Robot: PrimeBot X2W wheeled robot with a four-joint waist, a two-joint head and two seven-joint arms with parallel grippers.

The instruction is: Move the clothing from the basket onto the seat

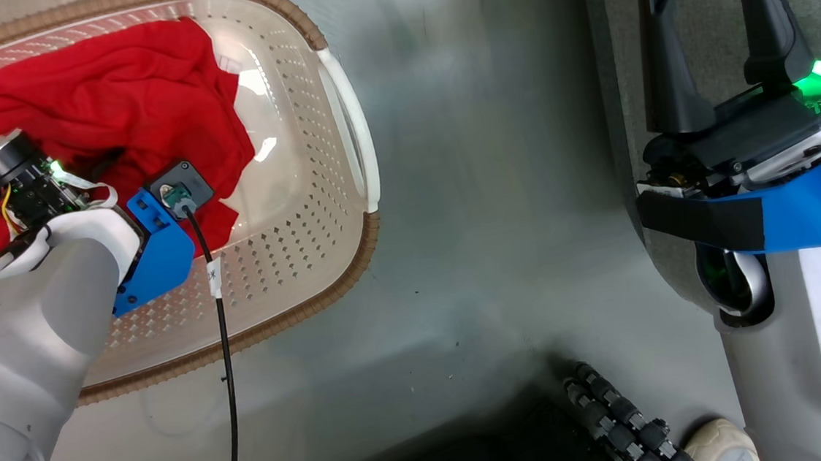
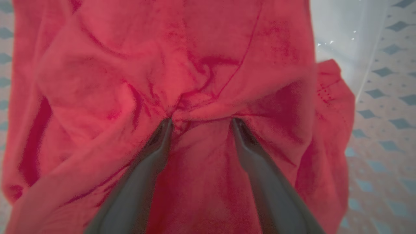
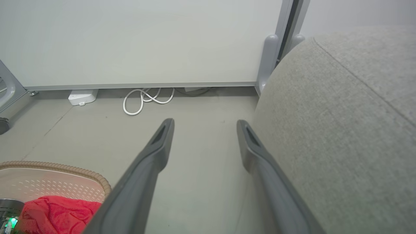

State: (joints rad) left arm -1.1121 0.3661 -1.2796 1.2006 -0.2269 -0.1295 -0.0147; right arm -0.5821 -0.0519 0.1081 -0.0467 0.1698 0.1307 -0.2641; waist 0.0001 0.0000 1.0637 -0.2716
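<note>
Bare floor (image 1: 494,180) lies open between the basket (image 1: 351,272) and the seat (image 3: 341,136). The basket's right end is bare, while the clothing (image 1: 114,92) heaps its left. A white cable (image 3: 142,101) coils by the wall (image 3: 146,42).

white coiled cable (image 3: 143,100), small white box (image 3: 83,97)

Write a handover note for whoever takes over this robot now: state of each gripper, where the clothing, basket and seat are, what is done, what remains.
Left gripper: jaws open, tips pressed into the red clothing, inside the basket.
Right gripper: jaws open, empty, beside the seat.
Done: tips are on the clothing; no grasp yet.
To do: close, lift, carry the clothing to the seat, release.
</note>
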